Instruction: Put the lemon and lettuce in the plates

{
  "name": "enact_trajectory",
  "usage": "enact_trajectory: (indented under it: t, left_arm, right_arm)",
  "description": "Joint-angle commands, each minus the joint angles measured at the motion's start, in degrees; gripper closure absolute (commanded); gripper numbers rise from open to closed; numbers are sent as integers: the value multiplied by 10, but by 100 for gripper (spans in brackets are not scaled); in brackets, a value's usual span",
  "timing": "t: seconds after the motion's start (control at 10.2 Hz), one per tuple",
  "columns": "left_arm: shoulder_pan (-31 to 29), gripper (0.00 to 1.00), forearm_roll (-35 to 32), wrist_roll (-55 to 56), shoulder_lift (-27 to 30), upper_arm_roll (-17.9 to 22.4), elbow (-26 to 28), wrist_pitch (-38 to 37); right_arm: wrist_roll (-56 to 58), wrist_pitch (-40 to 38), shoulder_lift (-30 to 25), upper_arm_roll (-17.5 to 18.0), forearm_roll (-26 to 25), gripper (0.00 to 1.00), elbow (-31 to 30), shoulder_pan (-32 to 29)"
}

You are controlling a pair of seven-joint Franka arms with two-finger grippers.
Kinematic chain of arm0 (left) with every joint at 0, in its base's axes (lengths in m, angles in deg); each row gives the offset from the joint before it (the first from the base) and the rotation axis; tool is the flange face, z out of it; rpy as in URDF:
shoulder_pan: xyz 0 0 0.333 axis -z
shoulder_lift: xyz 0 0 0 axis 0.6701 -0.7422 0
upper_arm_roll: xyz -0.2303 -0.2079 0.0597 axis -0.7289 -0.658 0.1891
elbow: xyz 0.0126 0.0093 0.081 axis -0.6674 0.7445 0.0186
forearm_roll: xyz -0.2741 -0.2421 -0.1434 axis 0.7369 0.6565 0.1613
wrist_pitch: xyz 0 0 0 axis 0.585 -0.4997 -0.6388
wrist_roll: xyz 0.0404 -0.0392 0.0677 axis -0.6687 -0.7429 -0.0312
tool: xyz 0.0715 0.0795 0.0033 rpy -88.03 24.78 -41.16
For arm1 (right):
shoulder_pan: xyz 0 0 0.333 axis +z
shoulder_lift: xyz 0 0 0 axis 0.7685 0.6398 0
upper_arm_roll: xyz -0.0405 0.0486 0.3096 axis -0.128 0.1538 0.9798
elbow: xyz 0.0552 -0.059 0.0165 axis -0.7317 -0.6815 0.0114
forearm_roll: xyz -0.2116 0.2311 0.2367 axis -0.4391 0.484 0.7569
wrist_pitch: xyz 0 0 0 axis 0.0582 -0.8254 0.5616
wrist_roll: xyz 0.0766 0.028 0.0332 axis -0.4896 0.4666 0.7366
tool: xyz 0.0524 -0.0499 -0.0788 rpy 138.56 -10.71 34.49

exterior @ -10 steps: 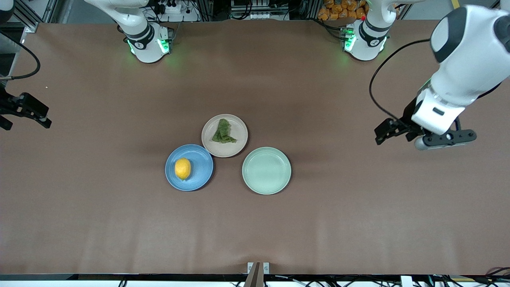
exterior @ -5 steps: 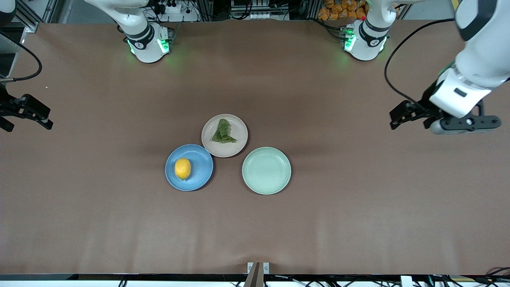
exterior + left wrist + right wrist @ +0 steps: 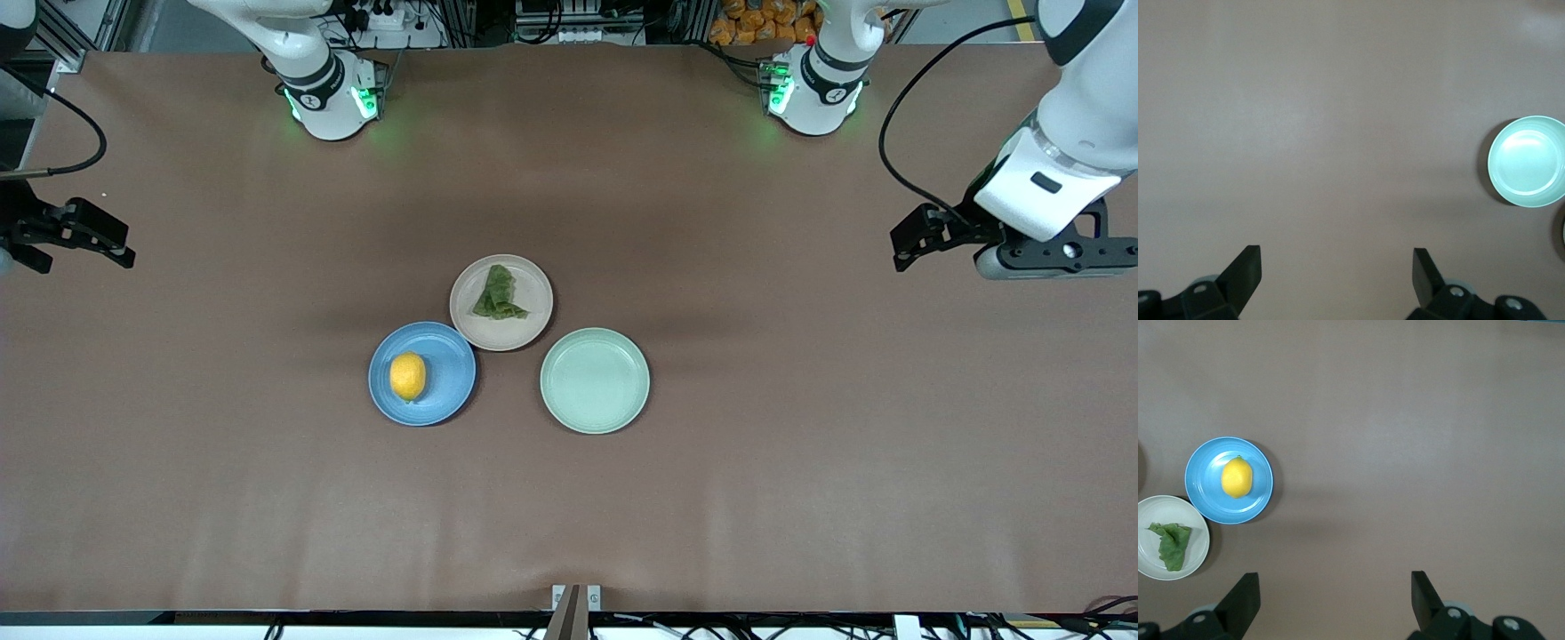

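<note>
The yellow lemon [image 3: 408,376] lies in the blue plate [image 3: 449,373] at the middle of the table. The dark green lettuce [image 3: 498,293] lies in the beige-pink plate [image 3: 533,320], which touches the blue plate and is farther from the front camera. My left gripper [image 3: 916,236] is open and empty over bare table at the left arm's end. My right gripper [image 3: 84,244] is open and empty over the right arm's end. The right wrist view shows the lemon [image 3: 1237,478], blue plate [image 3: 1205,493], lettuce [image 3: 1170,545] and beige-pink plate [image 3: 1171,510] past its open gripper [image 3: 1335,580]. The left wrist view shows its open gripper [image 3: 1335,257].
A pale mint-green plate [image 3: 595,380] stands empty beside the blue plate, toward the left arm's end; it also shows in the left wrist view [image 3: 1527,161]. The brown table [image 3: 800,462] spreads wide around the three plates.
My left gripper has moved away from the plates, toward the left arm's end and the bases. My right gripper has shifted slightly toward the bases. The plates, lemon and lettuce have not moved.
</note>
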Motion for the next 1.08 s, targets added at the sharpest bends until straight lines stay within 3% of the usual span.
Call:
enact_trajectory:
  t: [0.0, 0.2, 0.59, 0.98]
  left_arm:
    - [3, 0, -15, -12, 5, 2, -19, -29]
    - [2, 0, -16, -12, 5, 2, -31, -42]
    - [-1, 0, -14, -14, 5, 2, -53, -99]
    - [-2, 0, -9, -16, 5, 0, -53, -107]
  right_arm:
    - [2, -8, 0, 2, -8, 0, 6, -3]
    - [2, -1, 3, 2, -29, 0, 15, -5]
    - [2, 0, 10, 2, -30, 0, 30, -11]
    - [2, 0, 10, 2, -28, 0, 29, -15]
